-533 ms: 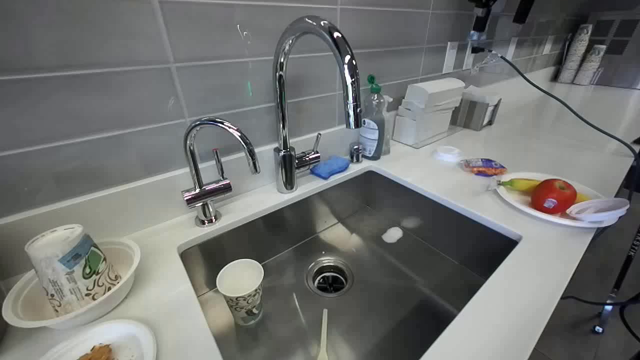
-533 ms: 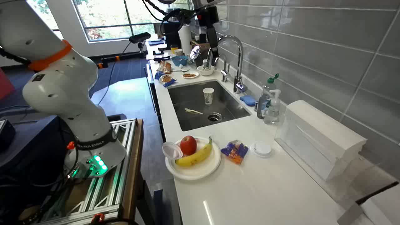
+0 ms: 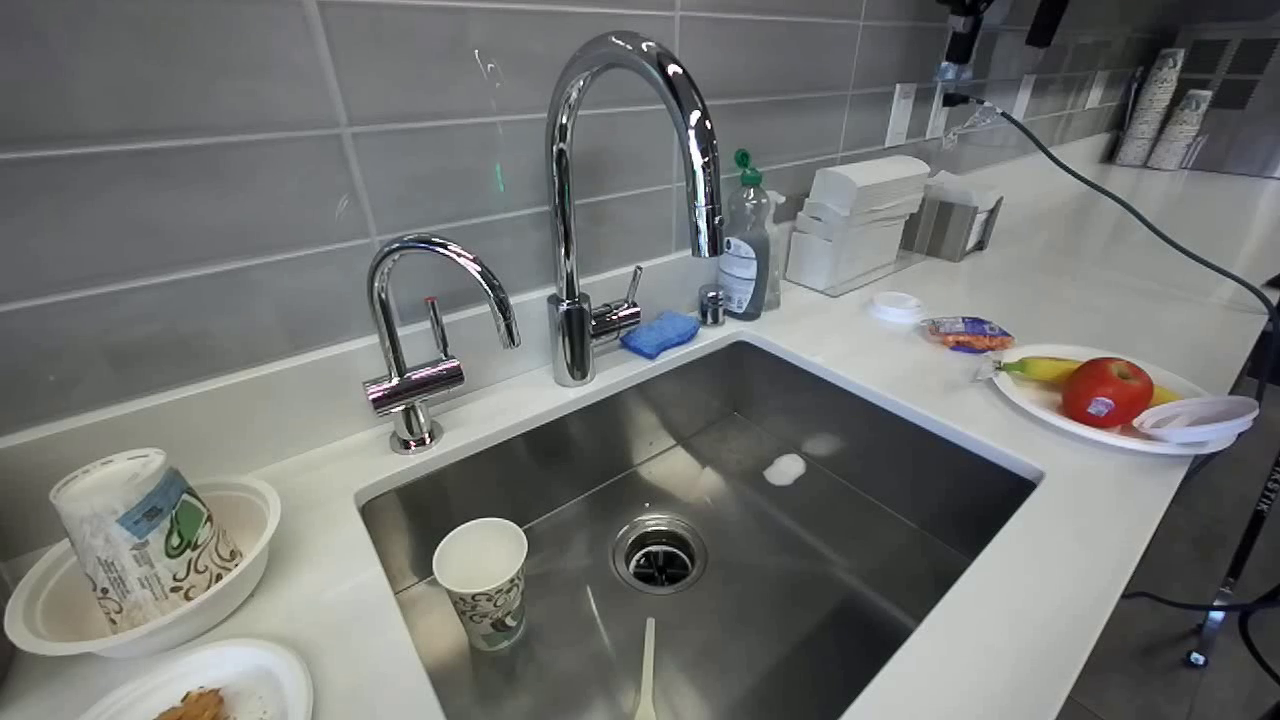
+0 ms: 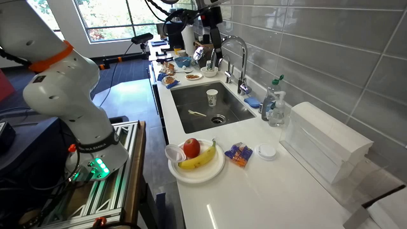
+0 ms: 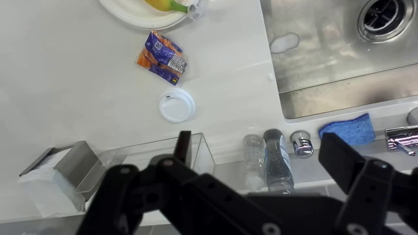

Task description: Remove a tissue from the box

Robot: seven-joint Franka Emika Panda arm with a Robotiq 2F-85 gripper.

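A clear box of white folded paper tissues [image 3: 860,225] stands against the tiled wall to the right of the sink. It also shows in an exterior view [image 4: 321,143] and at the lower left of the wrist view [image 5: 205,156], where a gripper finger partly hides it. A grey metal holder with white napkins [image 3: 950,225] stands beside it and shows in the wrist view [image 5: 76,166]. My gripper [image 5: 258,140] is open and empty, its fingers wide apart above the counter. In an exterior view the gripper [image 4: 217,39] hangs high near the wall.
A sink [image 4: 190,124] with a tall faucet [image 3: 565,200] lies beside the box. A dark soap bottle [image 5: 277,160], a clear pump bottle [image 4: 277,111] and a blue sponge [image 5: 352,130] stand between. A fruit plate [image 4: 203,176], carrot bag [image 5: 163,58] and white lid [image 5: 176,106] lie on the counter.
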